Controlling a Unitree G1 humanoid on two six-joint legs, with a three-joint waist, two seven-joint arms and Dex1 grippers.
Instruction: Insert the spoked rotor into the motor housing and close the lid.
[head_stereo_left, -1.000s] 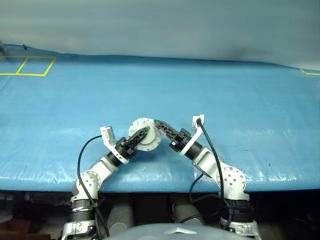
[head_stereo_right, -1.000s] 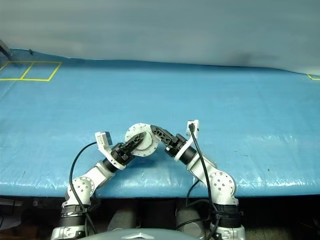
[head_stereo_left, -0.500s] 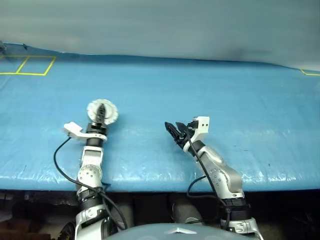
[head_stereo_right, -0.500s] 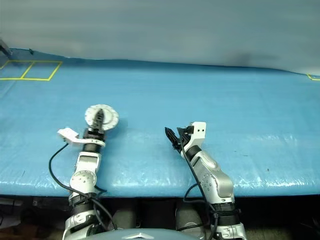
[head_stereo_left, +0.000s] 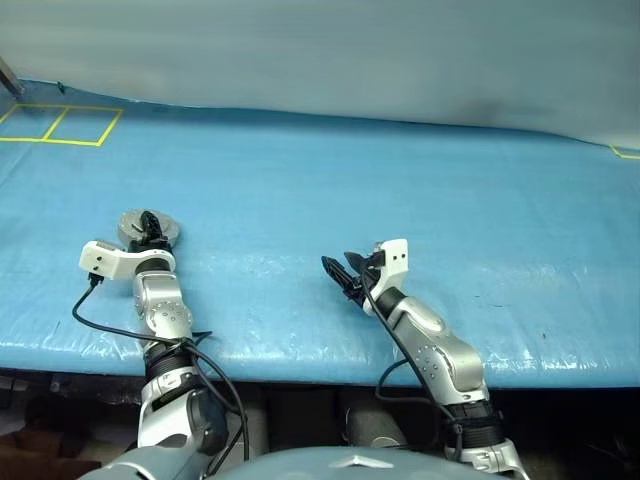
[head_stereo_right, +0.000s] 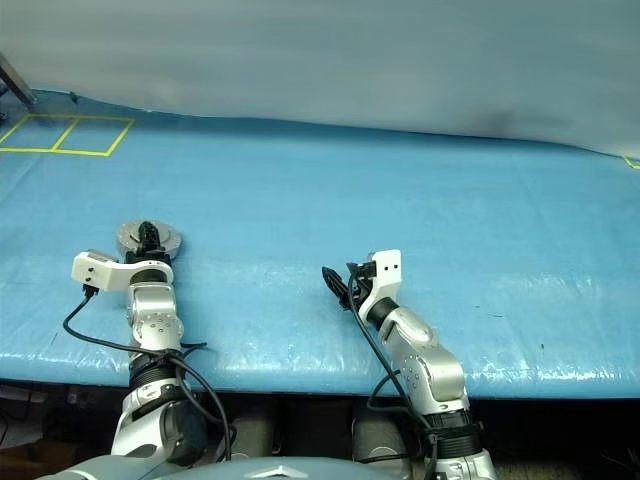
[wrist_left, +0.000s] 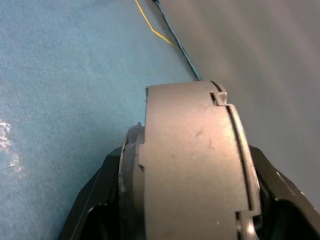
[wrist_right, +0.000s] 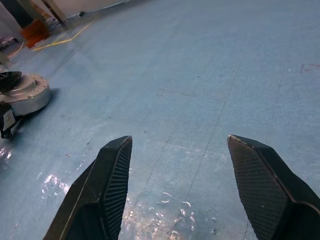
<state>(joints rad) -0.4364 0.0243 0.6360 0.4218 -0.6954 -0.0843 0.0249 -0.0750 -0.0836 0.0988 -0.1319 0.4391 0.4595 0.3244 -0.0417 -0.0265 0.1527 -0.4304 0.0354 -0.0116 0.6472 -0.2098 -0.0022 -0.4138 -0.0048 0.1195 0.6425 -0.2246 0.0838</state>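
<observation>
The motor housing (head_stereo_left: 148, 229) sits on the left side of the blue tarp-covered table (head_stereo_left: 420, 190), lying flat with its lid down on it, so the grey notched rim shows as one closed puck; the left gripper (head_stereo_left: 150, 225) reaches over it from the near side, a black finger on either flank of the housing in the left wrist view, though whether the fingers press it or only straddle it cannot be told; the right gripper (head_stereo_left: 333, 272) hovers well apart to the right, near the middle of the table's near edge, its two ribbed black fingers (wrist_right: 114, 175) spread wide with nothing between them; yellow tape lines (head_stereo_left: 62, 125) mark squares at the far left corner of the tarp.
</observation>
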